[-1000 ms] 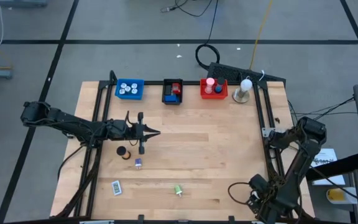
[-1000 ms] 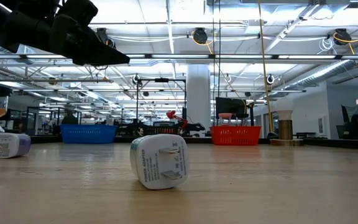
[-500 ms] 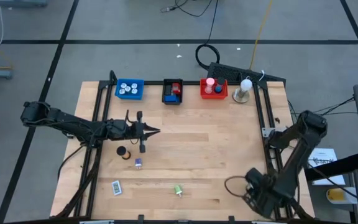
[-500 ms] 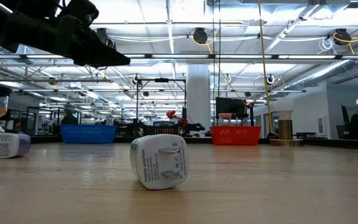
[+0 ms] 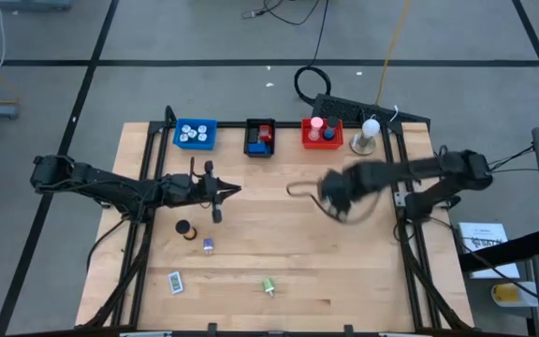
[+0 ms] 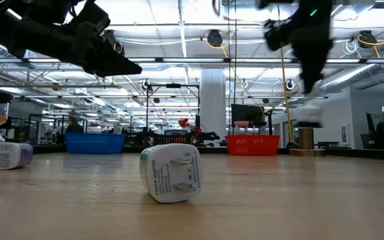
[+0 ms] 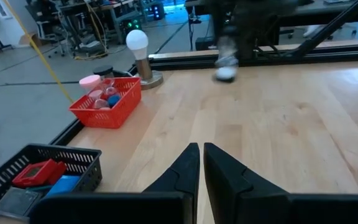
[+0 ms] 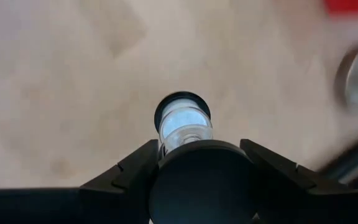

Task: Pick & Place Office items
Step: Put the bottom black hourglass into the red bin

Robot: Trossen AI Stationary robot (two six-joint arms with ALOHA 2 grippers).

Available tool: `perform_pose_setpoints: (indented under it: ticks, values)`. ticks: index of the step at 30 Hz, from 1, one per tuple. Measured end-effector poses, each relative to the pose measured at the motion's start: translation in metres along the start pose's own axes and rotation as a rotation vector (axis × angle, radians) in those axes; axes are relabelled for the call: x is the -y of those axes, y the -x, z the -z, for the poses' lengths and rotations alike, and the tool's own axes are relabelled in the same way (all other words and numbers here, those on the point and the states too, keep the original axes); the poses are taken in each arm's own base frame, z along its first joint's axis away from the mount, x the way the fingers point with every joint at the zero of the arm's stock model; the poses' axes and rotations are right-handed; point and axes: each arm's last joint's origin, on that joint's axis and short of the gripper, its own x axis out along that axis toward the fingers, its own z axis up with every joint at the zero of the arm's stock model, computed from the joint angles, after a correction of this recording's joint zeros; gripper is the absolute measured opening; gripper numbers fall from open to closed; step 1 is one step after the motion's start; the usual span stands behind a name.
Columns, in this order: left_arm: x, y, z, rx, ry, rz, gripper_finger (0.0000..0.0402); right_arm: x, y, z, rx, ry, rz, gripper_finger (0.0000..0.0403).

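The pale wooden table top shows planked grain with a smooth, lightly satin finish. The white plastic plug adapter looks smooth and faintly glossy. The red plastic mesh basket and the black plastic mesh basket have open lattice walls with a matt look. The clear cylinder with black ends looks glassy and shiny. The left gripper's fingers are matt black plastic.

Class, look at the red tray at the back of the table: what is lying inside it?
Inside the red tray lie a pink cylinder and a blue piece, plus something pale between them. Whatever lies deeper is hidden by the tray's wall and those pieces.
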Motion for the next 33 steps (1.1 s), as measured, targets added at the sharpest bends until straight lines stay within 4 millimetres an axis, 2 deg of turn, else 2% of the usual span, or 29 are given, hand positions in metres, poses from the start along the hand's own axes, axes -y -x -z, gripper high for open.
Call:
perform_pose_setpoints:
  ticks: [4,7,10,13,19,33]
  values:
    - [-0.001,0.000,0.000,0.000,0.011,-0.003,0.0031,0.035,-0.027,-0.035,0.040,0.077,-0.032,0.0198]
    - [-0.001,0.000,0.000,0.001,0.016,-0.003,0.0031,0.054,-0.045,-0.050,0.026,0.121,-0.034,0.0199]
    - [-0.001,0.000,0.000,0.001,0.028,-0.003,0.0031,0.066,-0.062,-0.060,-0.012,0.152,-0.029,0.0202]
    - [-0.001,0.000,0.000,0.001,0.031,-0.003,0.0031,0.070,-0.075,-0.064,-0.058,0.181,-0.026,0.0201]
    - [-0.001,0.000,0.000,0.001,0.039,-0.003,0.0031,0.069,-0.087,-0.070,-0.070,0.217,-0.027,0.0205]
    - [-0.001,0.000,0.000,-0.002,0.052,-0.002,0.0031,0.068,-0.088,-0.074,-0.023,0.204,-0.021,0.0217]
